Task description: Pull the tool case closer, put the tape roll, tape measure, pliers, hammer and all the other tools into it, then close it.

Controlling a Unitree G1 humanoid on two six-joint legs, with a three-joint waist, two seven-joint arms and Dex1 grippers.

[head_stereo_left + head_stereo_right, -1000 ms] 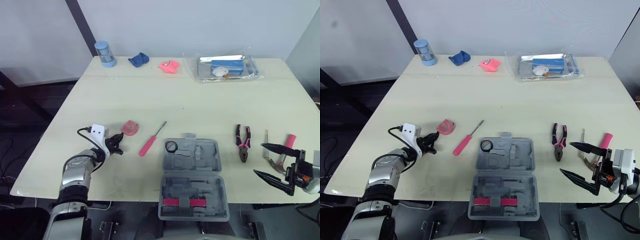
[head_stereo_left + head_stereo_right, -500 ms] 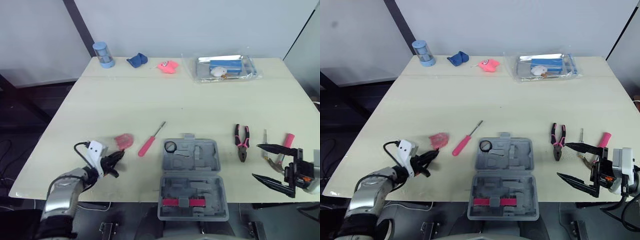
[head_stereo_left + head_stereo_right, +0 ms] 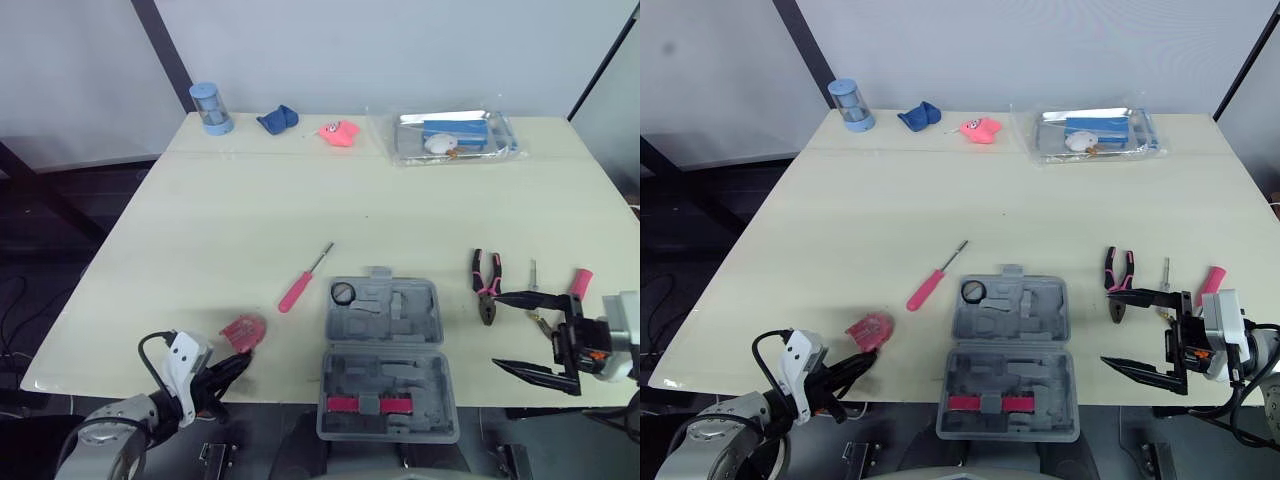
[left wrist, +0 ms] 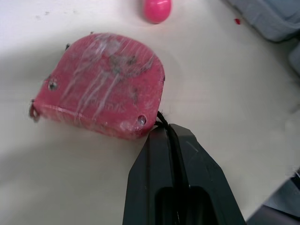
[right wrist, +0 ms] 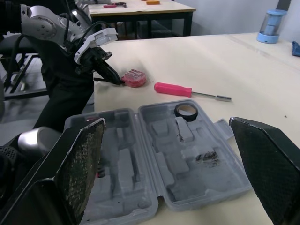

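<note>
Left eye view: pale table (image 3: 300, 200), grey wall (image 3: 400, 50) behind; left fingers (image 4: 159, 183) clenched at tape measure (image 3: 243, 330), right fingers (image 3: 525, 297) spread.

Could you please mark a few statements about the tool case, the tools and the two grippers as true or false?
The tool case lies open. True.
The tape roll sits inside the tool case. True.
The pliers lie in the tool case. False: they lie on the table, right of it.
The right gripper is shut. False: its fingers stand wide apart.
The screwdriver lies right of the tool case. False: it lies left of it.
The left gripper touches the tape measure. True.
</note>
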